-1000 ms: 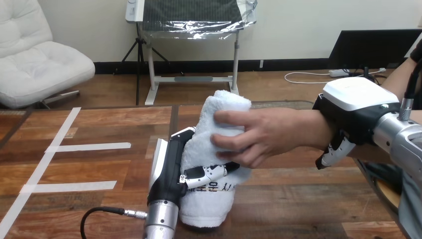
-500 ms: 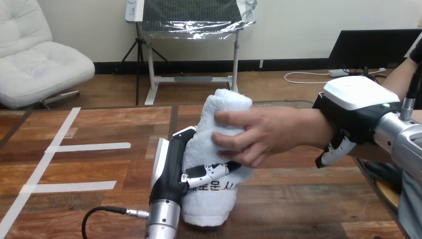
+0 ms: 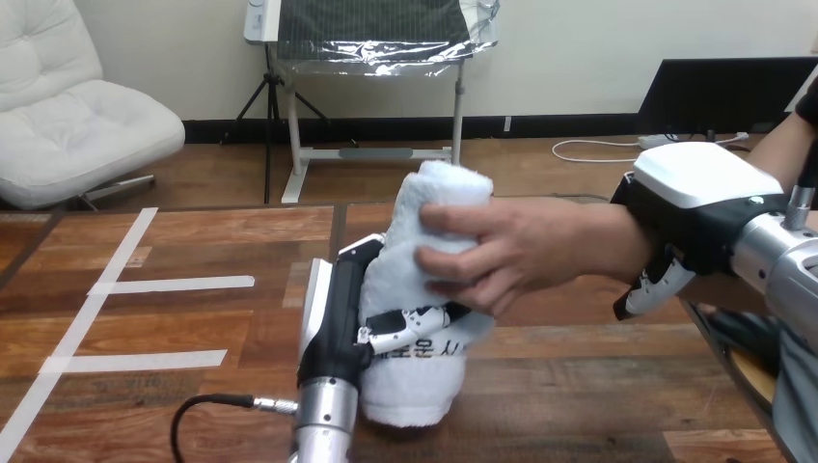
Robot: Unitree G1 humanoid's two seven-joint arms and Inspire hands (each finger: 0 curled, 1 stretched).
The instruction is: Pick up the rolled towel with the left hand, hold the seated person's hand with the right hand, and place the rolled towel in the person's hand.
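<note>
A white rolled towel [image 3: 415, 376] stands upright above the wooden table [image 3: 193, 251] at mid view. My left hand [image 3: 338, 318] is shut on its lower half, thumb curled across the front. The person's hand [image 3: 511, 251] comes in from the right and grips the towel's upper part with fingers wrapped around it. My right hand [image 3: 690, 207] sits over the person's wrist, its fingers curled down round the wrist's near side.
White tape strips [image 3: 164, 285] mark the table's left part. The table's right edge [image 3: 699, 333] runs just under my right forearm.
The towel, my left hand and the person's hand have shifted slightly right and up together. My right hand stays on the wrist.
</note>
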